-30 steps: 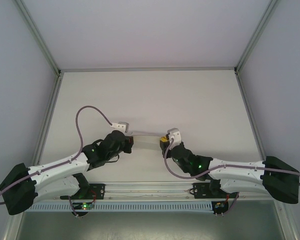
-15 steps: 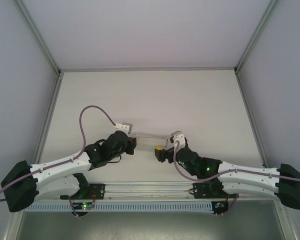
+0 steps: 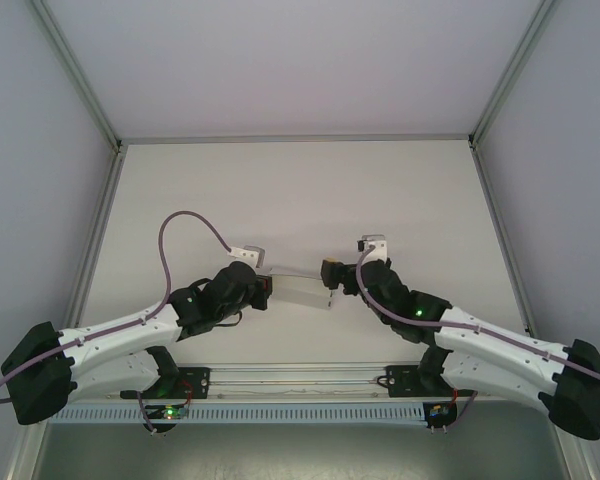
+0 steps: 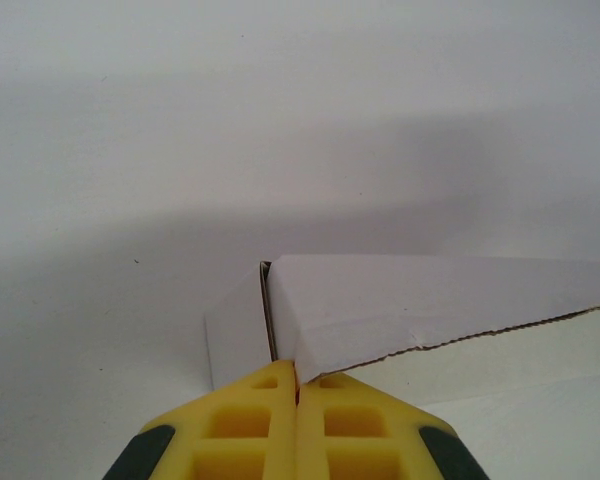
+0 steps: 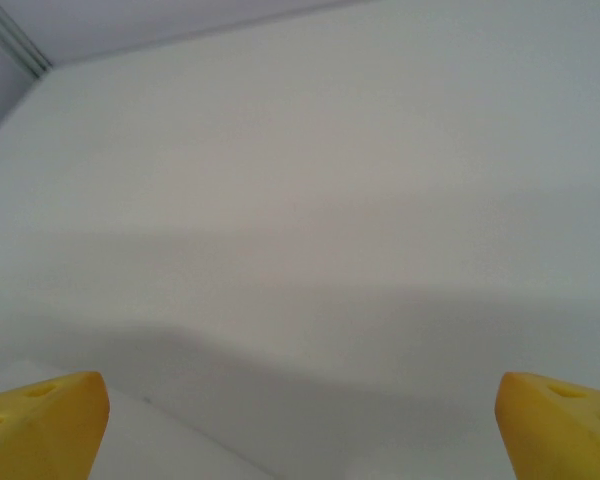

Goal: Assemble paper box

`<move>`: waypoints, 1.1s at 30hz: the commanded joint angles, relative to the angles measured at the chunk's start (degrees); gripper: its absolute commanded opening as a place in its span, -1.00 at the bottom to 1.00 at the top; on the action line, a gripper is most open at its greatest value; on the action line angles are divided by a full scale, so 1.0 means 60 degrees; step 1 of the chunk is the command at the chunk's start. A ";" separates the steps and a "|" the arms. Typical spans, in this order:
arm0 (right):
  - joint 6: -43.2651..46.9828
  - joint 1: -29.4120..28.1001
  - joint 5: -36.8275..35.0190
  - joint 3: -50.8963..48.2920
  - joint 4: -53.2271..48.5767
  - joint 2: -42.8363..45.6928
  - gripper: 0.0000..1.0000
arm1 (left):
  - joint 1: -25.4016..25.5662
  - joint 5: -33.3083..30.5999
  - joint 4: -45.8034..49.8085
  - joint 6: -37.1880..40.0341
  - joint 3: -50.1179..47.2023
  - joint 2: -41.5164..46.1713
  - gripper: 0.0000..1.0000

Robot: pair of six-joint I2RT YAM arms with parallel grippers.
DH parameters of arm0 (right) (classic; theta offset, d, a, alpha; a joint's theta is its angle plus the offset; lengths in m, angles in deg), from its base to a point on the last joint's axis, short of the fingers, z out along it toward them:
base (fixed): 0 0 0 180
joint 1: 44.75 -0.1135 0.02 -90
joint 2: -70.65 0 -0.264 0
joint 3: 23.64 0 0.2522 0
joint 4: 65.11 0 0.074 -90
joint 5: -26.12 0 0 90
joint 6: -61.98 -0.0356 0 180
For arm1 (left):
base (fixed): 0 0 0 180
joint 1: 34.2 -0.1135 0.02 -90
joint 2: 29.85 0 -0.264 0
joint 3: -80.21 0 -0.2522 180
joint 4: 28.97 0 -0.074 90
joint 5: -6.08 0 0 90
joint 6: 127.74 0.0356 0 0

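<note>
Paper box (image 3: 302, 291): was held partly folded above the worktop (image 3: 280, 190) between the arms, pinched at its left end wall by the left tool (image 4: 297, 372), clamped tight on the paperboard. Found the right tool (image 5: 300, 400) spread fully wide and empty, just beside the right end. Risked creasing or dragging the light box with that single-corner pinch, should the left side pull unsupported.
</note>
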 commanded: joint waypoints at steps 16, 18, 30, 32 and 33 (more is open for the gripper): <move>-0.0185 0.0204 0.0344 -0.0260 -0.0822 0.1066 0.96 | 0.0211 0.0194 0.1991 -0.0137 -0.0180 -0.0357 -1.00; -0.0260 0.0199 0.0582 -0.0393 -0.0799 0.1167 0.97 | 0.0207 0.0261 0.1947 -0.0159 -0.0142 -0.0416 -1.00; 0.0221 0.0263 0.1413 -0.0396 -0.2771 0.2262 0.80 | 0.0204 0.0219 0.2089 -0.0211 0.0050 -0.0585 -1.00; 0.0356 0.0263 0.1918 -0.0452 -0.2873 0.2417 0.77 | 0.0206 0.0235 0.2054 -0.0215 0.0039 -0.0571 -1.00; 0.0274 0.0253 0.1833 -0.0456 -0.3005 0.2403 0.77 | 0.0221 0.0255 0.2061 -0.0193 0.0057 -0.0560 -1.00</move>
